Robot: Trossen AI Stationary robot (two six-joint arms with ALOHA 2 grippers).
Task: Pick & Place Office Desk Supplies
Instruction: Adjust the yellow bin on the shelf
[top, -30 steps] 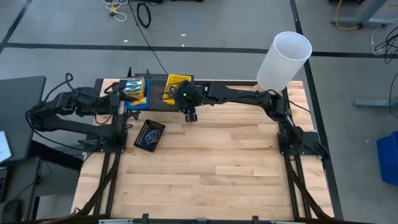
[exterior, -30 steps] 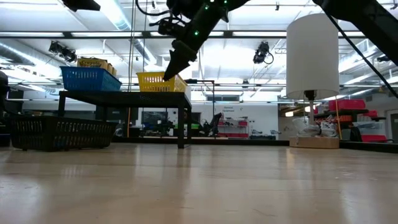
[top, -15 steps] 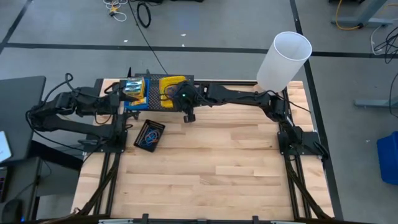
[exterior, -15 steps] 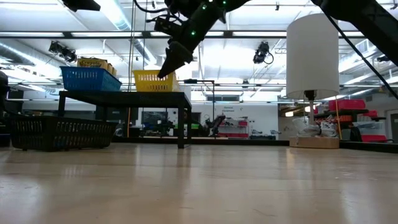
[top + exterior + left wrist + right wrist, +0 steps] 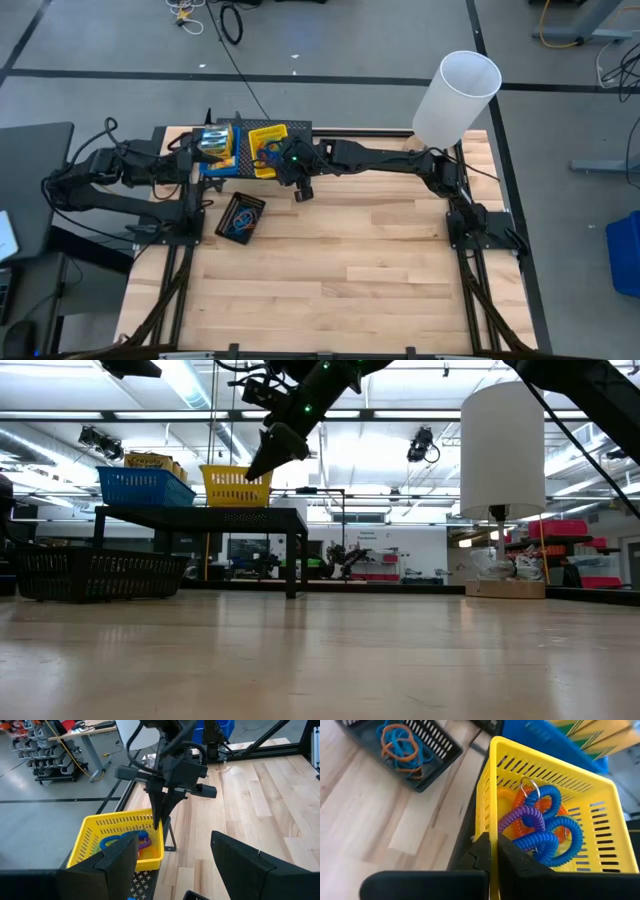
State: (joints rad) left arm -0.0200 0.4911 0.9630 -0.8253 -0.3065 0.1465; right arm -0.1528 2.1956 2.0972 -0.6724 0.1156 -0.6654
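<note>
On rack edge: right gripper [image 5: 492,851] clamps yellow bin [image 5: 492,785] wall.

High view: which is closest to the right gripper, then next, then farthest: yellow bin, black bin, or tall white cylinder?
From the right gripper, shut on the yellow bin's wall:
1. Yellow bin, on the rack, in its grip.
2. Black bin, on the table, toward the left arm.
3. Tall white cylinder, at the far right corner.

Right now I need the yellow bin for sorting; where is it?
In the high view the yellow bin sits on the black rack at the table's far left, beside the blue bin, its wall pinched by the right claw.
</note>
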